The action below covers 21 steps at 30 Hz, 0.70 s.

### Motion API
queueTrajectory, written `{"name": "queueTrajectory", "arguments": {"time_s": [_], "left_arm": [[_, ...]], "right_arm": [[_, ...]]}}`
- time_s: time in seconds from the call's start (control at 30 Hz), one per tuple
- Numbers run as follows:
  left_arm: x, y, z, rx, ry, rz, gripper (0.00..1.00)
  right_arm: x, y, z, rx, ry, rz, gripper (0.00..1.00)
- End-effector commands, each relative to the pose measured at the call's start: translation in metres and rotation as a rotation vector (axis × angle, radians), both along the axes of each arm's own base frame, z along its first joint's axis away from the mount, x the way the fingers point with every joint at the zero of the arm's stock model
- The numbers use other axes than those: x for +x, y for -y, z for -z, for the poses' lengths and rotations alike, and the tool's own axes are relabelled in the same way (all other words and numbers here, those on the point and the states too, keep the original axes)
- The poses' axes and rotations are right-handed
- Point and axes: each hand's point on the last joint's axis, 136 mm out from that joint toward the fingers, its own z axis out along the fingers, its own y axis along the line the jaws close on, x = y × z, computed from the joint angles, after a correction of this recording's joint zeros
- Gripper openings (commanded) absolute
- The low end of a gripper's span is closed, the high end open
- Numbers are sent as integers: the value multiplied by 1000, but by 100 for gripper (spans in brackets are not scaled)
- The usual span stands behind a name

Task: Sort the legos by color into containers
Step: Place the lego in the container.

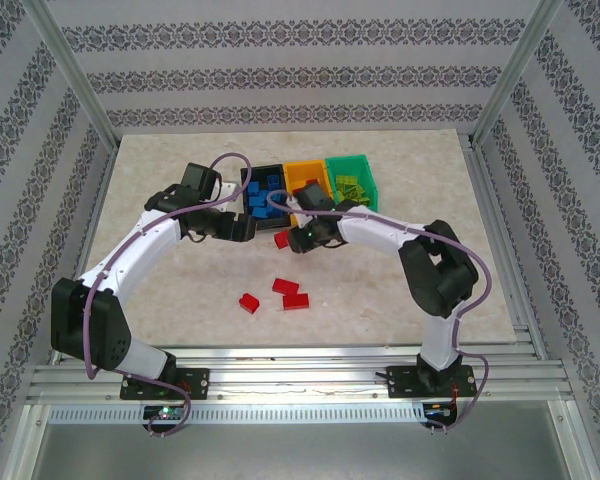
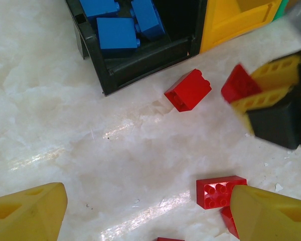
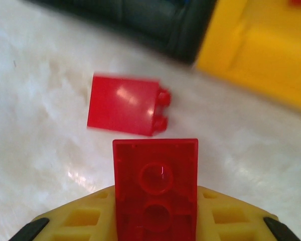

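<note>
Right pincer (image 1: 290, 238) clamps a red lego (image 3: 155, 183), down by the tabletop (image 2: 65, 130) in front of the black bin (image 2: 140, 65) and orange-yellow bin (image 3: 271, 50). A second red lego (image 3: 124, 105) lies loose just beside it. Left pincer (image 2: 148, 201) hangs nearby, fingers wide apart.

Showing no readable writing anywhere.
Carrying no letters, numbers, labels or brand marks on the bricks (image 2: 188, 90), the bins (image 2: 140, 65) or the table (image 2: 65, 125); leaving any stud marks too small and blurred for reading.

Red legos (image 2: 188, 90), blue legos (image 2: 116, 34), blk bin (image 2: 140, 63), yel bin (image 2: 231, 22), grn bin (image 1: 348, 159), white marbled table (image 2: 65, 125)
</note>
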Motion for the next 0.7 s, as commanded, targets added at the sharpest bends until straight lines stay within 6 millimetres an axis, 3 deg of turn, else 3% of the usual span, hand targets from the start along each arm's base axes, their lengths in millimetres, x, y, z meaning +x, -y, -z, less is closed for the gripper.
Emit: {"name": "queueTrajectory", "arguments": {"time_s": [0.0,0.13,0.2,0.3,0.47,0.67], "left_arm": [[0,-8,-6,24,9,0,85],[0,-8,-5,26,5,0,85],[0,-7,-4,26,4,2,85],[0,-8,-4,26,3,1,85],[0,-8,-5,25,5,1,85],[0,-6,-5,17,3,4,85]], "right_arm": [[40,2,-54,131,95,70,25],[80,14,-68,191,87,143,30],[100,20,-69,220,85,179,41],[114,22,-65,251,41,195,55],[106,19,-65,254,55,184,59],[79,20,-59,220,57,140,59]]}}
